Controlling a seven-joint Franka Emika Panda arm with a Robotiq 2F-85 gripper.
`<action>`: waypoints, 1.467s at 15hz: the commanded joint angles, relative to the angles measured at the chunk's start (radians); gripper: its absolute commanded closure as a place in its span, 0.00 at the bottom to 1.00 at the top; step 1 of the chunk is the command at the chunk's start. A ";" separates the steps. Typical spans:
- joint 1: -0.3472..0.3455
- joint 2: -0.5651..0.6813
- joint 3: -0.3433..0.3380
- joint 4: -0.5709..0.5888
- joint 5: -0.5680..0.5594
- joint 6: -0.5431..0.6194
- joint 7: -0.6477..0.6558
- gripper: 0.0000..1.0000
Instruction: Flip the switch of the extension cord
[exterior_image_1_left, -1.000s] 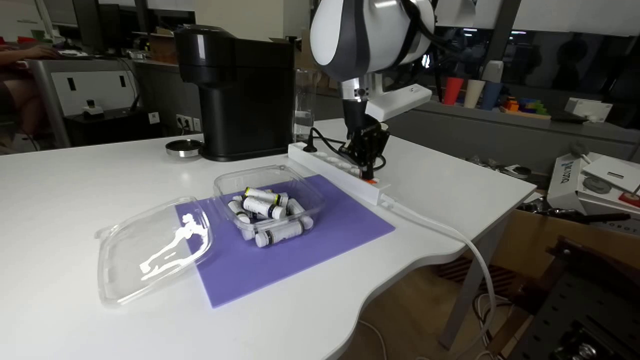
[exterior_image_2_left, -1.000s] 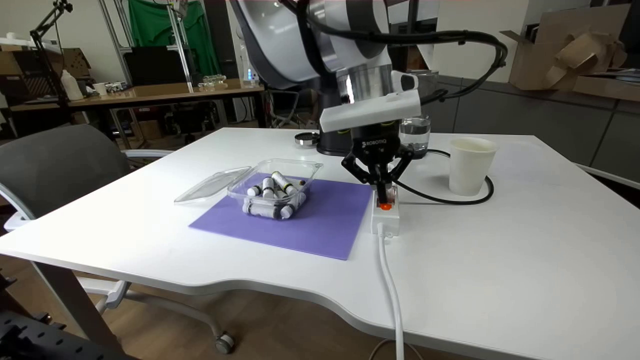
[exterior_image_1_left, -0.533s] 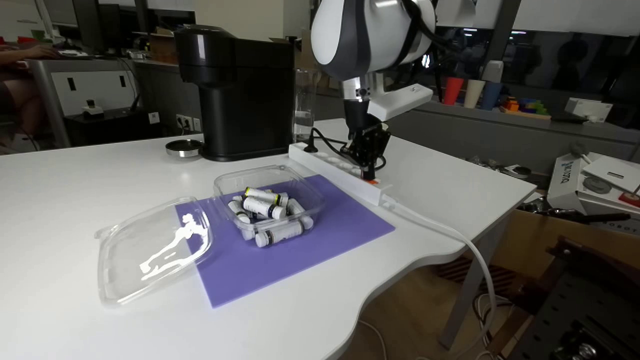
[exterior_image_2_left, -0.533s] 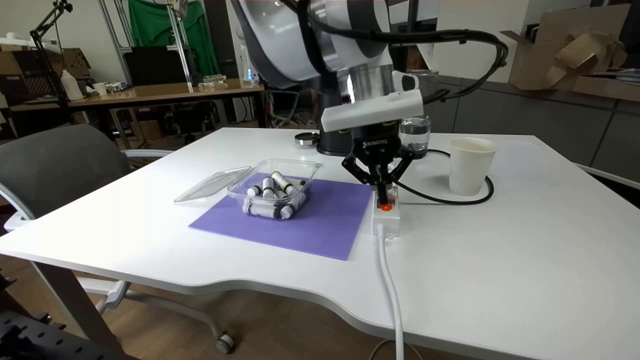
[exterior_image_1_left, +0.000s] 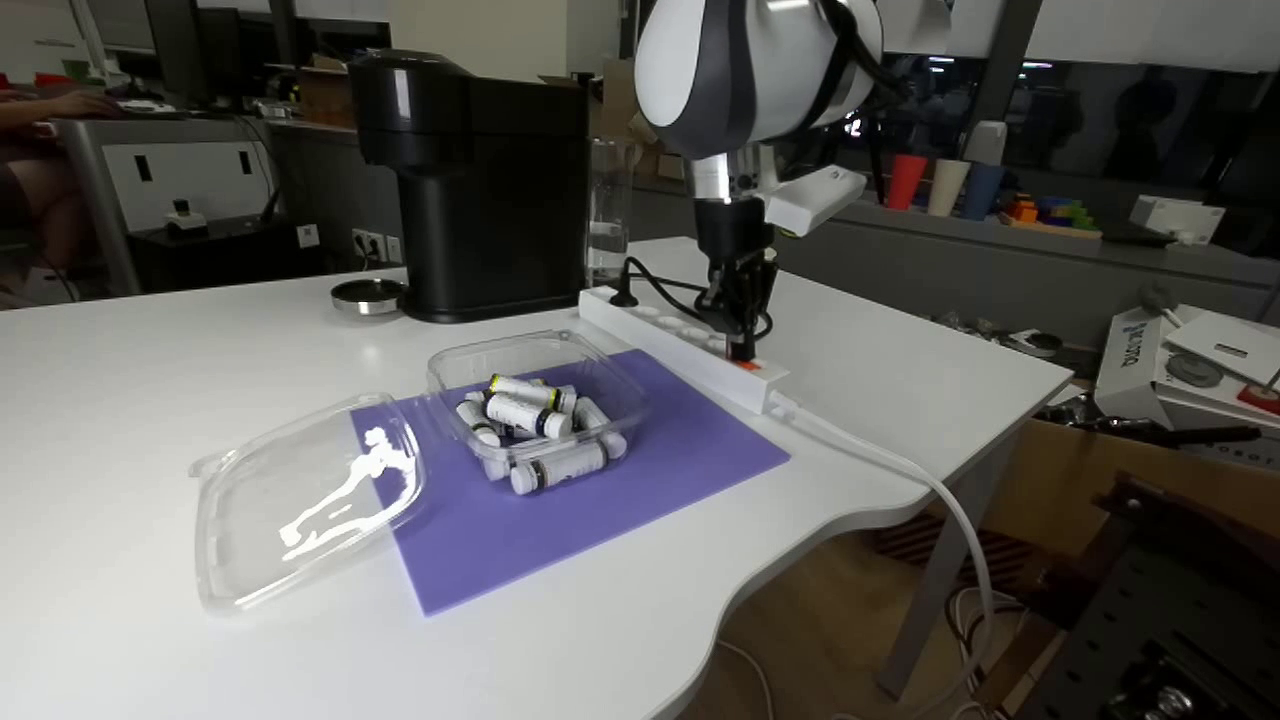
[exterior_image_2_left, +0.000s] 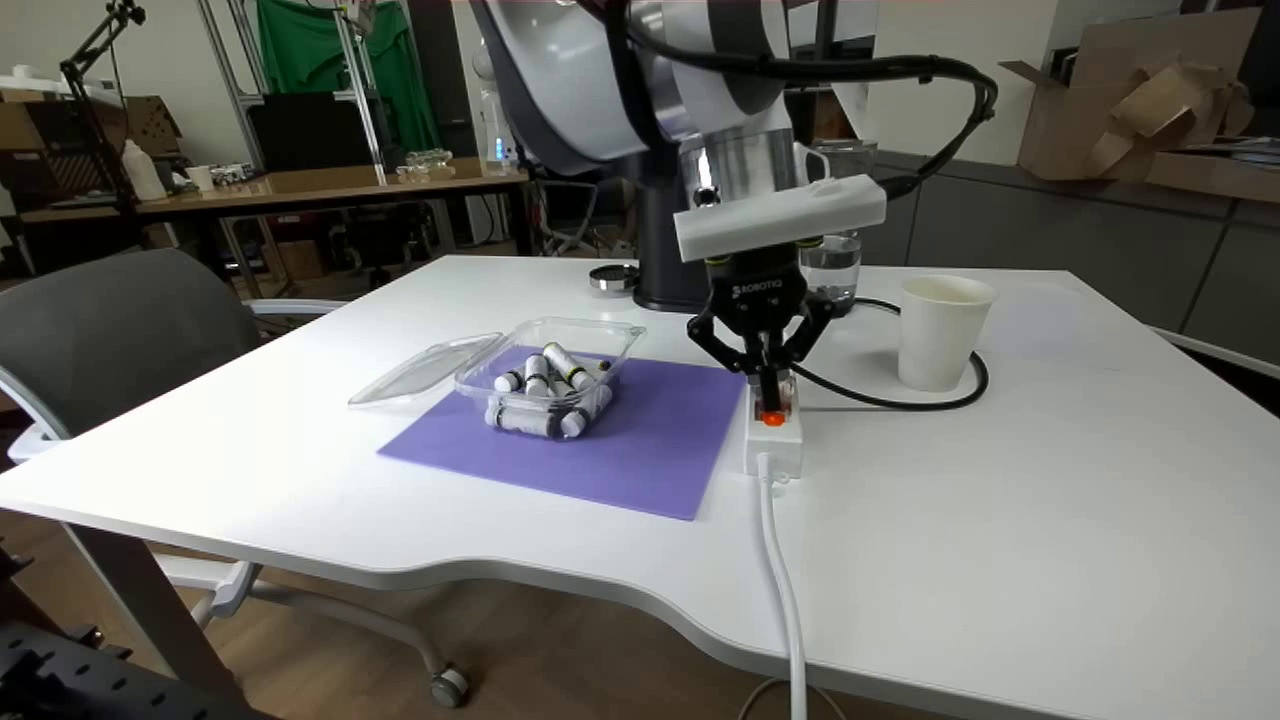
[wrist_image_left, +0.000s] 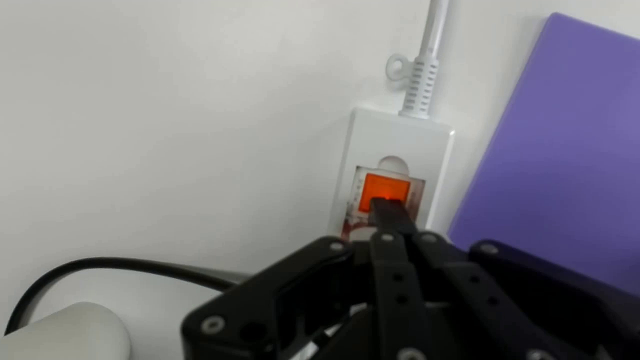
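"Both arm and power strip have shifted in the last half second: the strip has slid slightly toward its cable, and the jaws stand more upright."

"How are they set?"

"Narrow, tips together, nothing seen between them; in the wrist view they cover part of the orange switch."

"Which way does the switch lie?"

"What shows of it lies just past the tips, on the cable side; the strip's long axis runs back from there beneath the jaws."

"Touching?"

"Probably, given that slide, though contact is hidden. I'd press straight down; pushing along that axis may skate the strip over the counter"
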 joint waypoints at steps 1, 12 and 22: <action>-0.017 0.011 0.004 -0.052 -0.048 0.017 -0.030 1.00; 0.033 -0.074 -0.071 -0.183 -0.117 0.177 0.059 1.00; 0.081 -0.338 -0.105 -0.337 -0.134 0.200 0.066 0.74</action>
